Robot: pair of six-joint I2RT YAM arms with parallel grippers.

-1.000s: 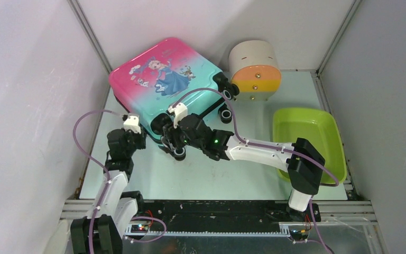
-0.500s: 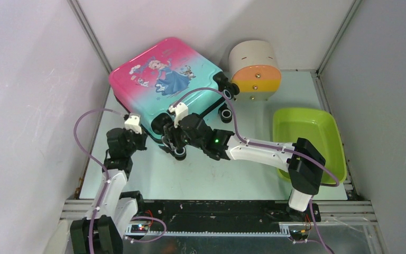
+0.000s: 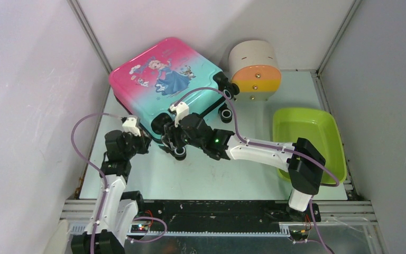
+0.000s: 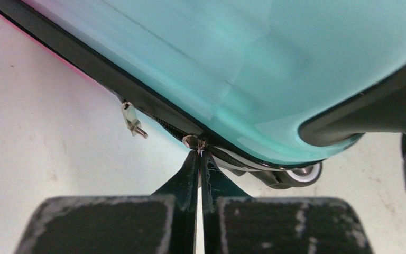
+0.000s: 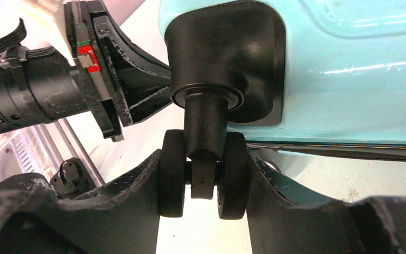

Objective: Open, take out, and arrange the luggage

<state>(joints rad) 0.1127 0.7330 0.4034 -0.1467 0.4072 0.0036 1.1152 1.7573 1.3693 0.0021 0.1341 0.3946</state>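
The luggage (image 3: 164,74), a closed pink-to-teal suitcase with a princess print, lies flat at the back left. In the left wrist view its teal shell (image 4: 275,69) fills the top, with the black zipper line below. My left gripper (image 4: 199,154) is shut, its tips pinching the zipper pull (image 4: 191,141) at the near edge. A second pull (image 4: 132,121) hangs free to the left. My right gripper (image 5: 203,177) holds the suitcase's near twin wheel (image 5: 173,174), one finger against each outer side. From above, the left gripper (image 3: 144,142) and the right gripper (image 3: 170,143) sit close together at the suitcase's near corner.
A beige cylinder (image 3: 254,69) with an orange-yellow face lies behind the suitcase to the right. A lime-green tray (image 3: 306,140) sits at the right wall, above the right arm's elbow. Grey walls close in on the left, back and right.
My left gripper has shut on the zipper pull, and its wrist has shifted slightly toward the near left. The right gripper has kept its hold on the wheel.
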